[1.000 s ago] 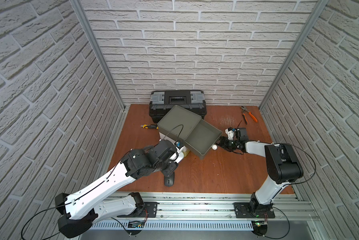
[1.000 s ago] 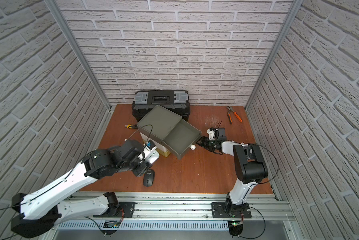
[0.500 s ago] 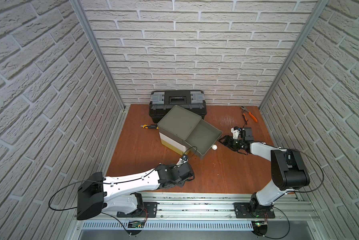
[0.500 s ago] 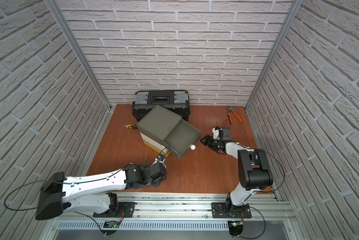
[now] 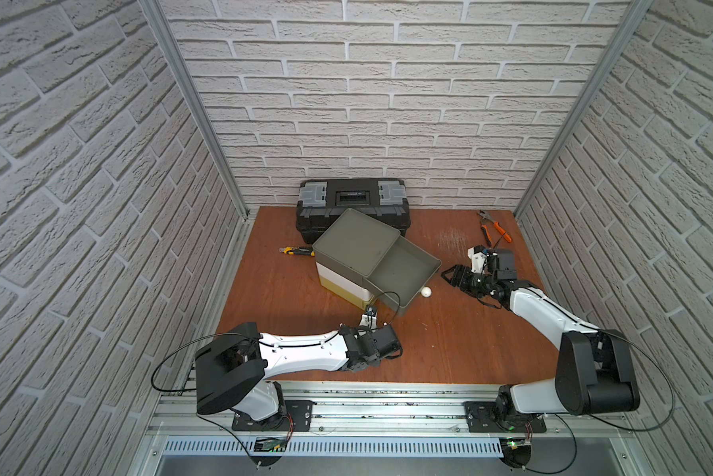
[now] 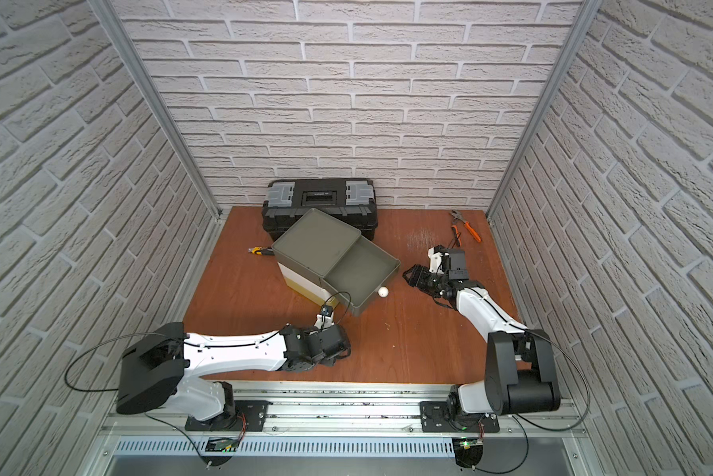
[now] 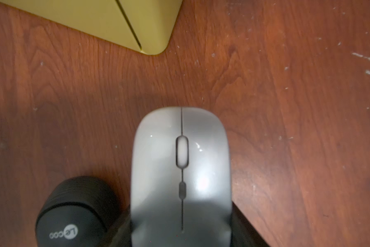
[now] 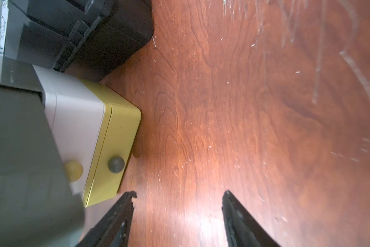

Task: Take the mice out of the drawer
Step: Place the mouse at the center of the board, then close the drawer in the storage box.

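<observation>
White brick walls on three sides, a red-brown wooden table (image 5: 449, 342) below, and the action is right down at its front edge. The left gripper (image 7: 183, 224) has the silver mouse (image 7: 182, 171) pinched by its sides, jaws about halfway apart. The fingers are mostly hidden under the shell, so that hold is only my best reading. The mouse's long axis runs straight along the gripper's reach. Its wheel and button end points away from the wrist, toward bare wood beside the yellow corner (image 7: 156, 42) of the drawer unit (image 5: 338, 280). Just beside it lies the dark grey mouse (image 7: 72, 213), lettered end farthest from the wrist, roughly parallel. In both top views the two mice are hidden beneath the left arm (image 5: 305, 350). The drawer (image 5: 402, 270) stands pulled out. Beside it the right gripper (image 8: 178, 193) hangs low over the wood, jaws well apart, holding nothing.

A second ago the left arm was raised by the drawer unit, with a dark mouse lying in the open in front of it. Now that arm is folded low along the front edge. The right gripper has risen and moved a little sideways.
</observation>
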`<state>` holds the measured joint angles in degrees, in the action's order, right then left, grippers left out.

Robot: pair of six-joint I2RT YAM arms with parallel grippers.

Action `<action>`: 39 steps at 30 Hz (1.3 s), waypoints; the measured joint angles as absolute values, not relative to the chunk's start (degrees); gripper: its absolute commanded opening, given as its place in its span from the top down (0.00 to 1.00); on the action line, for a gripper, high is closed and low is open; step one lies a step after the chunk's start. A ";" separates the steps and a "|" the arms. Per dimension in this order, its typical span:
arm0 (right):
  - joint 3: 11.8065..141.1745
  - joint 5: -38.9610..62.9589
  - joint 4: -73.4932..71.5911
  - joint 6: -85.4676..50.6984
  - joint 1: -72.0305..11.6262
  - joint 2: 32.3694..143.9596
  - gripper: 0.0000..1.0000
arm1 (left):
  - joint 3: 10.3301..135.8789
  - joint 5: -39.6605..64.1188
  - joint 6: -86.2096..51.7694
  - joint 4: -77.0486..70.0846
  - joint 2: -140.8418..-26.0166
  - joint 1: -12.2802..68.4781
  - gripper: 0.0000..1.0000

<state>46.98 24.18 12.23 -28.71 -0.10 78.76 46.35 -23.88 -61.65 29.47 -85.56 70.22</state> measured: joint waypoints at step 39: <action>63.35 25.85 14.28 -27.40 -14.48 89.80 0.31 | 72.51 -20.49 -47.31 53.08 -69.21 65.67 0.02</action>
